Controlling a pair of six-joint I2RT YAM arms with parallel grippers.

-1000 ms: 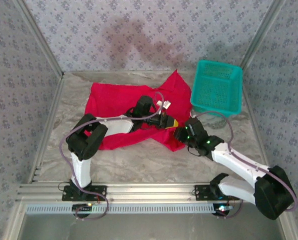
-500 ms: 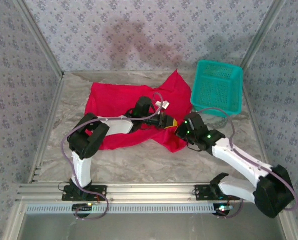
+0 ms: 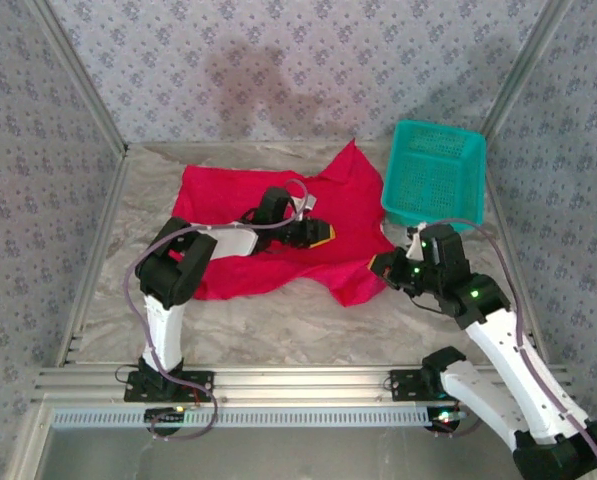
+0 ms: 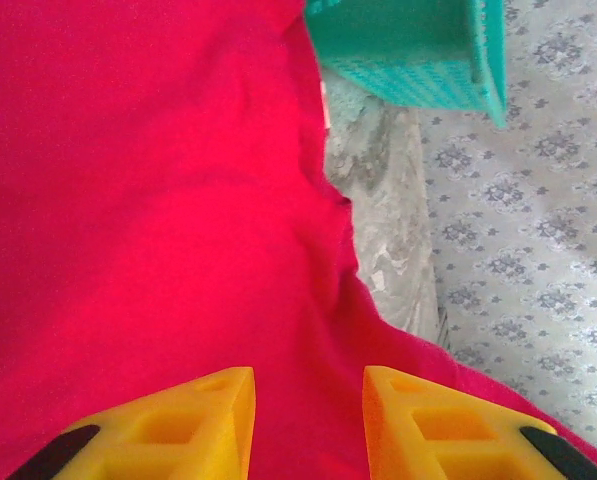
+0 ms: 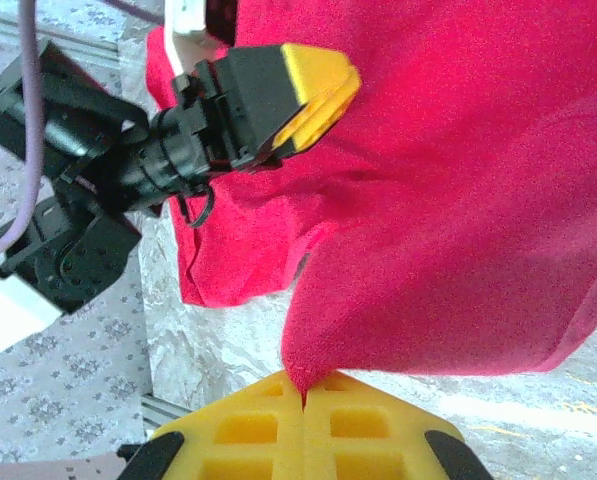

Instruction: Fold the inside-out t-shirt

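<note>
We find the right gripper (image 5: pixel 305 385) closed, its yellow fingers pressed together on a pointed near corner of the bright red, soft cloth short-sleeved t-shirt (image 5: pixel 478 200). That corner is drawn toward the right side of the tabletop (image 3: pixel 278 320). The left gripper (image 4: pixel 308 420) stands with its jaws parted above the middle of the garment. Red cloth shows through the gap and nothing is pinched.

The t-shirt (image 3: pixel 248 200) lies loosely spread and rumpled across the far middle of the tabletop. One far corner reaches up beside the teal plastic mesh basket (image 3: pixel 433 175).

We see no flat panel, straight crease or stacked layer. In our judgement the work is at an early stage: the garment needs flattening, and every fold is yet to be made.
</note>
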